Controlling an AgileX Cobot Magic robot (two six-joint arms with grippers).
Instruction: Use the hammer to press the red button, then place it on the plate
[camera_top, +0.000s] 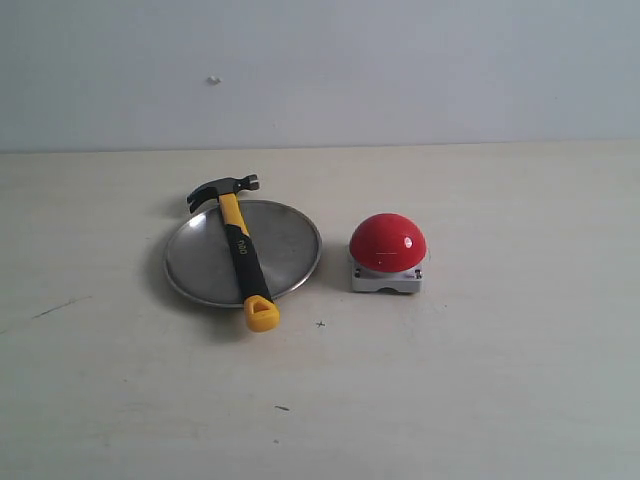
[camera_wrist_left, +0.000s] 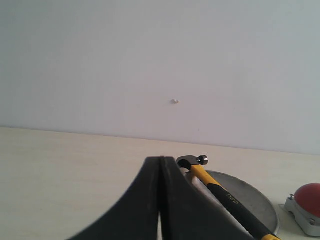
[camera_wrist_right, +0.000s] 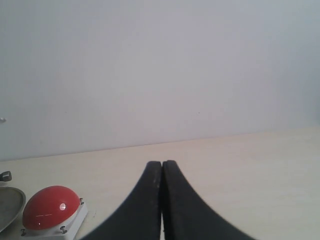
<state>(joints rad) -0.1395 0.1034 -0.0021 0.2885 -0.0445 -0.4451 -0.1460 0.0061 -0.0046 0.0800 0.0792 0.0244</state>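
The hammer (camera_top: 240, 247) lies across the silver plate (camera_top: 290, 245), its dark head over the far rim and its yellow looped end over the near rim. To the right of the plate sits the red button (camera_top: 387, 243) on its grey-white base. Neither arm shows in the exterior view. In the left wrist view my left gripper (camera_wrist_left: 160, 159) is shut and empty, well short of the hammer (camera_wrist_left: 220, 190) and plate (camera_wrist_left: 255, 200), with the button (camera_wrist_left: 309, 195) at the edge. My right gripper (camera_wrist_right: 162, 162) is shut and empty too, the button (camera_wrist_right: 50, 207) lying off to one side.
A pale tabletop (camera_top: 480, 380) runs back to a plain white wall (camera_top: 400, 70) with a small mark (camera_top: 213, 80) on it. A few dark specks (camera_top: 282, 407) dot the table near the front.
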